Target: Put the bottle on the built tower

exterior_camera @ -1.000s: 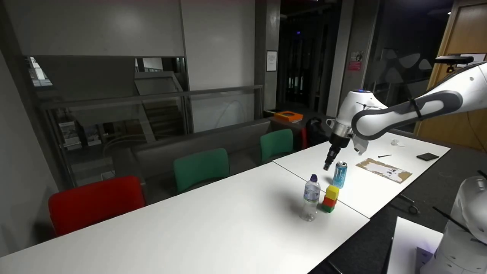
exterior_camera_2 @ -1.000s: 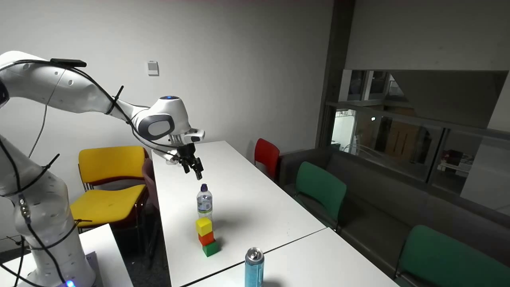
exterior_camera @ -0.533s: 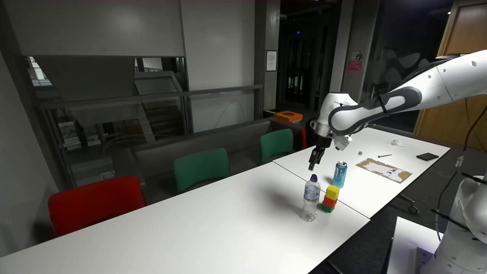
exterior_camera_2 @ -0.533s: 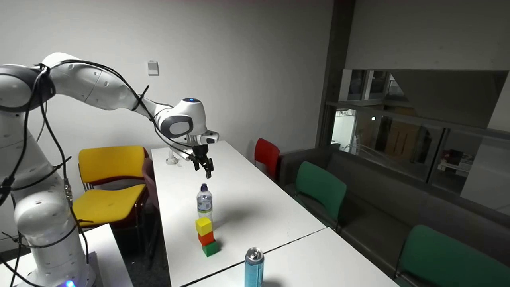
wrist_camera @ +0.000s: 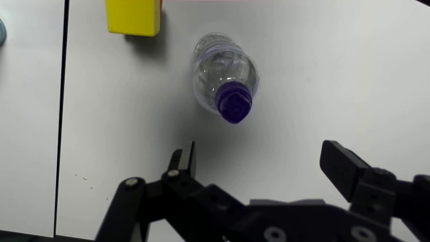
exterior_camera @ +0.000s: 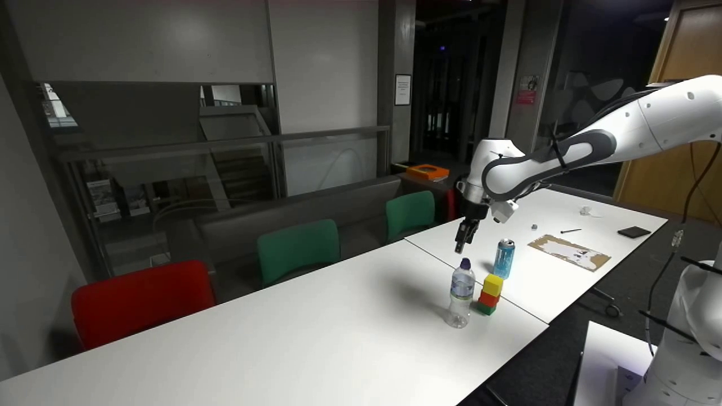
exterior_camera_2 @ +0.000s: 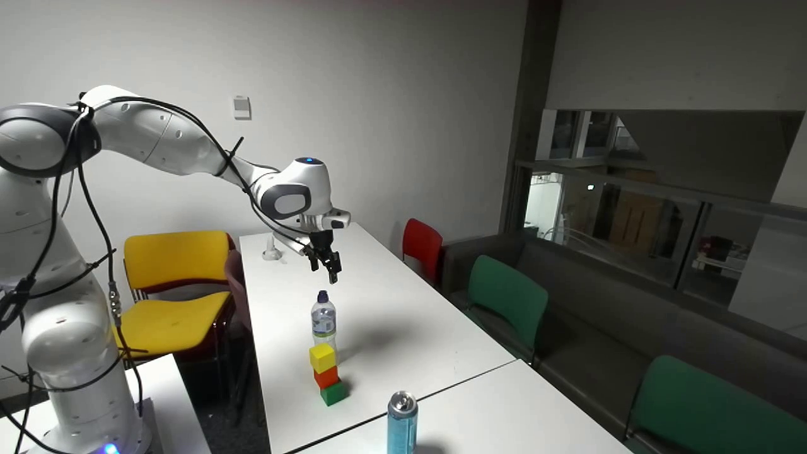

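Black two-fingered gripper [wrist_camera: 259,158]: fingers [wrist_camera: 342,164] spread well apart, white rectangular table [wrist_camera: 302,101] visible between them. Clear plastic bottle with purple cap [wrist_camera: 225,72]: upright on that table, apart from the fingers, at about 11 o'clock from the gripper in the wrist view. Tower of stacked yellow, red and green cubes [exterior_camera_2: 326,377]: near the bottle, at 10 o'clock from it in the wrist view. Blue cylindrical metal can [exterior_camera: 503,260]: upright on the adjoining white table [exterior_camera: 524,287], at 1 o'clock from the tower in an exterior view.
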Controlling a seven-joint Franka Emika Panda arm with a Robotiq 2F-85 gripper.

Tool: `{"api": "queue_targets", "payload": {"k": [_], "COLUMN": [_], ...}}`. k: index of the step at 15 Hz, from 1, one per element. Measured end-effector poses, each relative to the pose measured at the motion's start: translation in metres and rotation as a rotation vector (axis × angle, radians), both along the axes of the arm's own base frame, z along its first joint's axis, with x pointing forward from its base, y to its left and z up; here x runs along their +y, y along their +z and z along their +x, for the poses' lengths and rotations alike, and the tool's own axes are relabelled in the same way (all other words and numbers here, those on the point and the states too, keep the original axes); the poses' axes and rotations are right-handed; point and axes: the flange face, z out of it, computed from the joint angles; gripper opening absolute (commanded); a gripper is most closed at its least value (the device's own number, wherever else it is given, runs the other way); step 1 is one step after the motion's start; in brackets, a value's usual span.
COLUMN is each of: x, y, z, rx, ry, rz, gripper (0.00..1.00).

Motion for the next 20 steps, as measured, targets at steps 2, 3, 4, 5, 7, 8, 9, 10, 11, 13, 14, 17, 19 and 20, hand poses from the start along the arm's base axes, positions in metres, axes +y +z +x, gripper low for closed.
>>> {"api": "queue_targets", "payload": {"k": [2, 3, 4, 5, 7, 8, 9, 10, 11, 13, 14, 17, 19, 20], "x": [0.0, 0.002, 0.006, 0.012, 0.028, 0.037, 0.046, 0.053, 0.059, 0.065, 0.066, 0.067, 0.067, 0.067], "y": [0.0, -0.002, -0.004, -0.008, -0.02, -0.027, -0.035, -0.044, -0.052, -0.066, -0.071, -0.077, -0.075, -0.072], "z": [0.0, 0.0, 0.001, 0.002, 0.007, 0.01, 0.012, 0.014, 0.015, 0.016, 0.017, 0.019, 0.02, 0.022], "rx": [0.001, 0.002, 0.004, 0.007, 0.012, 0.018, 0.026, 0.037, 0.05, 0.075, 0.082, 0.092, 0.085, 0.08], "ry": [0.0, 0.002, 0.005, 0.007, 0.001, -0.007, -0.015, -0.023, -0.033, -0.048, -0.051, -0.051, -0.05, -0.051], "rz": [0.0, -0.001, 0.003, 0.007, 0.016, 0.022, 0.027, 0.028, 0.029, 0.029, 0.029, 0.028, 0.027, 0.025], "gripper": [1.0, 1.0, 1.0, 1.0, 1.0, 1.0, 1.0, 1.0, 1.0, 1.0, 1.0, 1.0, 1.0, 1.0]}}
